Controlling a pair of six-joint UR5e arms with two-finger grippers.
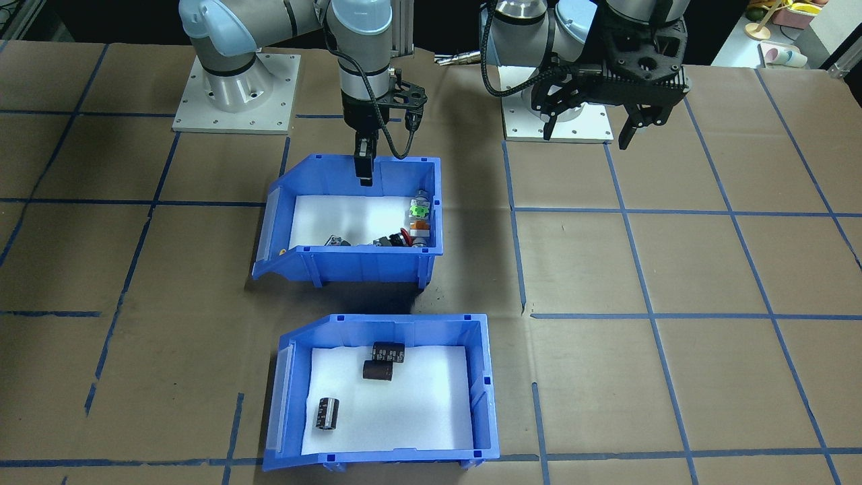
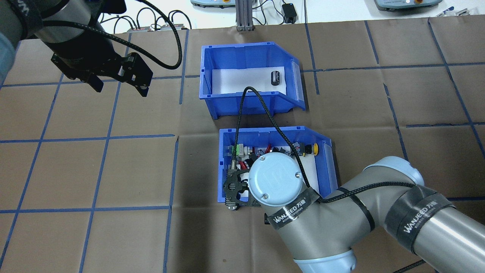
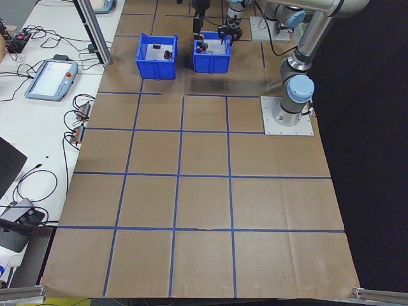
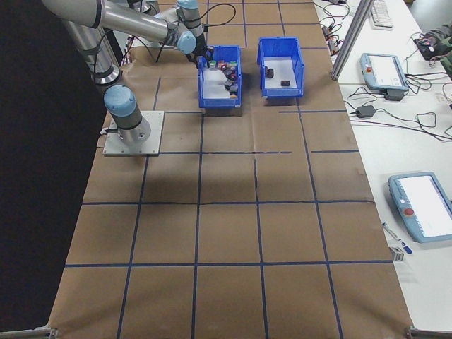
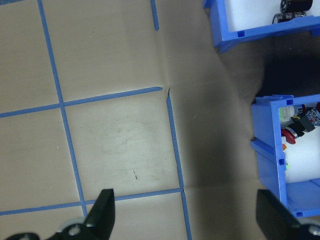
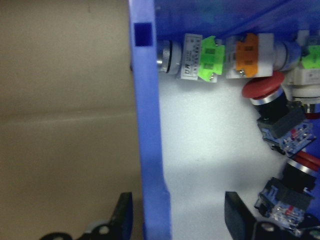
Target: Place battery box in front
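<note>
The battery box [image 1: 404, 330] is a blue bin with a white foam liner holding three dark cylinders [image 1: 378, 370]. It sits on the side of the table far from me, beyond the second blue bin [image 1: 363, 266] of colourful push-button switches [image 6: 210, 55]. My right gripper [image 6: 180, 215] is open and straddles the switch bin's near wall [image 6: 150, 150], one finger outside and one inside. In the front-facing view the right gripper [image 1: 364, 168] hangs over that wall. My left gripper [image 1: 589, 131] hovers open and empty above bare table, well to the side of both bins.
Brown paper with a blue tape grid [image 2: 106, 138] covers the table. The two bins stand close together, a narrow gap [image 2: 257, 121] between them. Both arm base plates [image 1: 236, 94] are on my side. Teach pendants [image 4: 381, 70] and cables lie on the white bench beyond.
</note>
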